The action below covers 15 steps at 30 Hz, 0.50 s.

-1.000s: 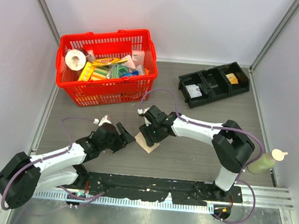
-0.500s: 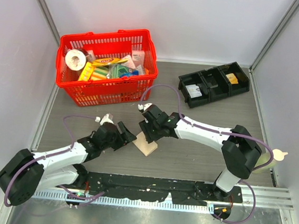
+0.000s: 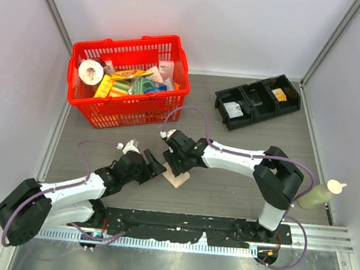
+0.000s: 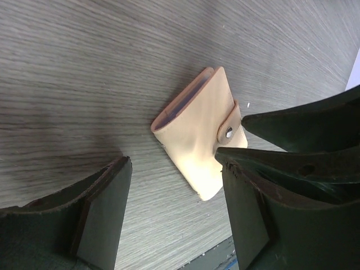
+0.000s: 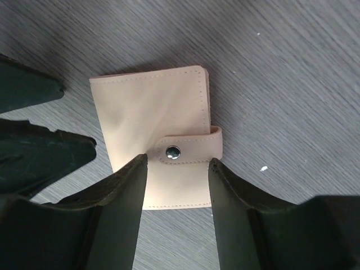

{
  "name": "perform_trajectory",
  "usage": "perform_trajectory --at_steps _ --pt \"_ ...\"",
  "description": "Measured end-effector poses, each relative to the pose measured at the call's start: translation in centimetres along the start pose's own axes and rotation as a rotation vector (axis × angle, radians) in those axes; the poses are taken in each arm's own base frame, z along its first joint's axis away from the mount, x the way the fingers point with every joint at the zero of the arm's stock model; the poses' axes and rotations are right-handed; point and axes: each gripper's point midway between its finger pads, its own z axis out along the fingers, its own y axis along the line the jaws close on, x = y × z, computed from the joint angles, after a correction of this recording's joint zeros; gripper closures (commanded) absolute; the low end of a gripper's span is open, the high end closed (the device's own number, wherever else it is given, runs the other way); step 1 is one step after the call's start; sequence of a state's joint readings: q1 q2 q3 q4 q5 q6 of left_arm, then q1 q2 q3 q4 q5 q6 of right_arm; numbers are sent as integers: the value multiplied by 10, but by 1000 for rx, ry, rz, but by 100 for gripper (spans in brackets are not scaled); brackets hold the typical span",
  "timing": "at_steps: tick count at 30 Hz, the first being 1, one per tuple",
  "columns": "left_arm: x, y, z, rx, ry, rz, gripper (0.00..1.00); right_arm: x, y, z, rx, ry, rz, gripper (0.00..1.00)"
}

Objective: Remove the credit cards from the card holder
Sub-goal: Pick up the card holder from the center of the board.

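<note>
Since a moment ago the right arm has swung a little to the left, and the right gripper now hangs right over the card holder. Across from it, the left gripper has stayed almost still. The card holder has hardly moved.

It lies flat on the grey wood surface, near the middle and close to the arms. It is tan and folded shut. A little tab wraps over one edge and is held down by a shiny round snap. From the left wrist you can see a thin blue-grey strip peeking out of its open side. With it shut like this, the credit cards are hidden.

The right gripper's fingers are apart, and the snap end of the holder shows in the gap between them. I cannot tell if they touch it. The left gripper's fingers are apart as well, low by the surface, pointing at the holder from the side and holding nothing. The two grippers are very near each other.

Farther back stand a red basket full of things and a black tray with three parts.
</note>
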State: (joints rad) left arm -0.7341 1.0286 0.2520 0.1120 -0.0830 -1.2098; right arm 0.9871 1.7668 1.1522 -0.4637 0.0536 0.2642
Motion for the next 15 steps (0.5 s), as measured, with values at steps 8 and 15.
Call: perform_trajectory --at_steps 8,15 --pt "13 -8 4 -1 28 -3 34 3 0 7 -1 12 -25 49" --pt "21 -14 10 -5 34 -12 39 3 0 9 15 5 -34 59"
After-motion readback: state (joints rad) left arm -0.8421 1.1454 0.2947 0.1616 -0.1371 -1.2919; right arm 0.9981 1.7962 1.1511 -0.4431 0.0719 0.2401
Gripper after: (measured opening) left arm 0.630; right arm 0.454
